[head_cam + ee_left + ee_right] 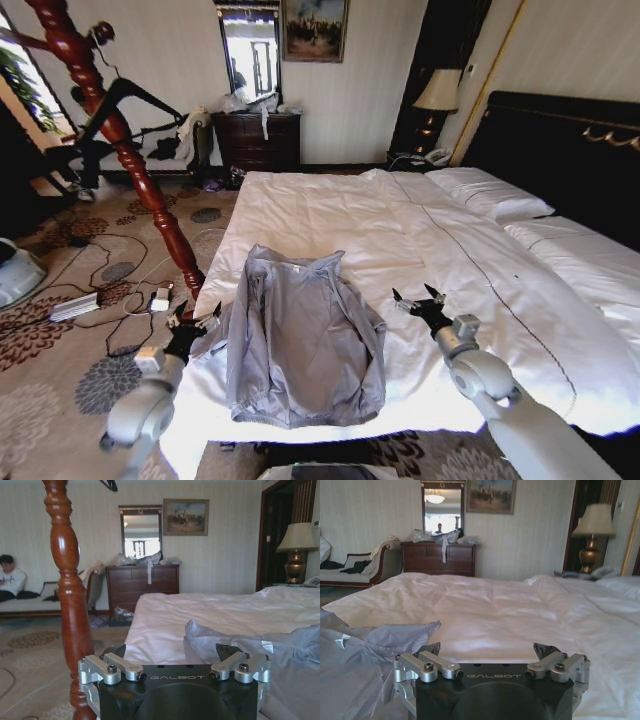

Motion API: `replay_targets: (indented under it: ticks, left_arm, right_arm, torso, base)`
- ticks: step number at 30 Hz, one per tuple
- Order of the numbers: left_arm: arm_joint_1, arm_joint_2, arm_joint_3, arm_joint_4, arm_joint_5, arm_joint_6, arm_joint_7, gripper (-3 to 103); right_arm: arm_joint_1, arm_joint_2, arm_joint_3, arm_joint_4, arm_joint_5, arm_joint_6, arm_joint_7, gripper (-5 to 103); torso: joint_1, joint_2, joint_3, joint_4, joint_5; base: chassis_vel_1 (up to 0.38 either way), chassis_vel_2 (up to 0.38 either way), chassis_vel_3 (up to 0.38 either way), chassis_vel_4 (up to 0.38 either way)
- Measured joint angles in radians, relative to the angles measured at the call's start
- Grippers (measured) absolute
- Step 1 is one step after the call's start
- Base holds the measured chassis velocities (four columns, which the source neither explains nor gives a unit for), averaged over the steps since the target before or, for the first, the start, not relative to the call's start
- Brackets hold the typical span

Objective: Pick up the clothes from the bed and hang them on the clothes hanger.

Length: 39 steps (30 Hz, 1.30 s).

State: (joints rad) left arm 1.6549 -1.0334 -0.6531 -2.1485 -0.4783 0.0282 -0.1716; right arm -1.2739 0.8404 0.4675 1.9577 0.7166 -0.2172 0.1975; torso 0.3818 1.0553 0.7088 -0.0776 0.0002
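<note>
Two grippers flank jacket (pixel 300 340) lying flat at bed (pixel 330 215) foot edge: left gripper (pixel 192 322) at 9 o'clock, right gripper (pixel 422 301) at 3, fingers apart. Pick-up step not begun; next move likely needs fingers pinching shoulders.

A dark wooden dresser (pixel 258 140) stands against the far wall, a mirror (pixel 250 55) and a framed painting (pixel 314 28) hanging above it; a table lamp (pixel 437 95) stands to its right. A turned red-brown wooden post (pixel 120 135) rises from the patterned carpet (pixel 60 330); cables (pixel 120 290) lie near its foot.
</note>
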Motion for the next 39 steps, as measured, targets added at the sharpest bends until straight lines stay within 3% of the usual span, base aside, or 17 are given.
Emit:
replay_targets:
  ticks: [5,9,11,14,17,19,21,25,30,33,39]
  left_arm:
    - [0.024,-0.013,-0.024,-0.027,0.047,-0.034,0.014,100]
    - [0.062,-0.057,-0.053,-0.07,0.029,-0.044,0.025,100]
    - [0.066,-0.076,-0.031,-0.093,0.019,-0.028,0.007,100]
    - [0.041,-0.086,-0.008,-0.075,0.014,-0.022,-0.008,100]
    - [0.089,-0.144,0.009,-0.096,0.031,-0.034,-0.011,100]
    - [0.147,-0.186,0.0,-0.104,0.035,-0.048,0.003,100]
    - [0.184,-0.214,-0.014,-0.108,0.057,-0.068,0.018,100]
    - [0.217,-0.238,-0.038,-0.117,0.059,-0.085,0.033,100]
    - [0.212,-0.249,-0.021,-0.12,0.084,-0.086,0.031,100]
    - [0.224,-0.267,-0.015,-0.117,0.113,-0.101,0.036,100]
    - [0.234,-0.293,0.0,-0.116,0.139,-0.113,0.046,100]
  right_arm:
    - [0.087,0.011,-0.051,-0.045,0.131,-0.068,0.035,100]
    - [0.113,0.047,-0.07,-0.089,0.102,-0.088,0.045,100]
    - [0.159,0.048,-0.095,-0.137,0.119,-0.088,0.029,100]
    - [0.252,0.059,-0.166,-0.214,0.145,-0.087,0.002,100]
    - [0.32,0.068,-0.203,-0.232,0.209,-0.094,-0.009,100]
    - [0.382,0.088,-0.245,-0.266,0.263,-0.109,-0.019,100]
    - [0.444,0.104,-0.278,-0.317,0.282,-0.111,-0.039,100]
    - [0.565,0.162,-0.345,-0.412,0.304,-0.116,-0.055,100]
    - [0.657,0.243,-0.398,-0.512,0.308,-0.12,-0.066,100]
    - [0.726,0.335,-0.456,-0.614,0.263,-0.118,-0.072,100]
    - [0.782,0.351,-0.528,-0.751,0.128,-0.091,-0.096,100]
  torso:
    - [0.0,0.0,0.0,-0.0003,-0.0002]
    - [0.0,0.0,0.0,-0.0007,0.0003]
    - [0.0,0.0,0.0,-0.0003,-0.0004]
    - [0.0,0.0,0.0,-0.0015,0.0004]
    - [0.001,-0.001,0.0,0.0001,-0.0016]
    - [0.0,0.0,0.0,0.0004,0.0009]
    - [-0.001,0.0,0.0,-0.0006,-0.0012]
    - [0.0,0.0,0.0,0.0003,0.0]
    - [0.0,0.0,0.0,-0.001,-0.0007]
    - [0.0,0.0,0.0,0.0007,-0.0002]
    - [0.0,0.0,0.0,-0.0011,-0.0002]
  base:
    - [0.0,0.0,0.0,0.0]
    - [0.0,0.0,0.0,0.0]
    - [0.0,0.0,0.0,0.0]
    - [0.0,0.0,0.0,0.0]
    - [0.0,0.0,0.0,0.0]
    - [0.0,0.0,0.0,0.0]
    - [0.0,0.0,0.0,0.0]
    - [0.0,0.0,0.0,0.0]
    - [0.0,0.0,0.0,0.0]
    - [0.0,0.0,0.0,0.0]
    - [0.0,0.0,0.0,0.0]
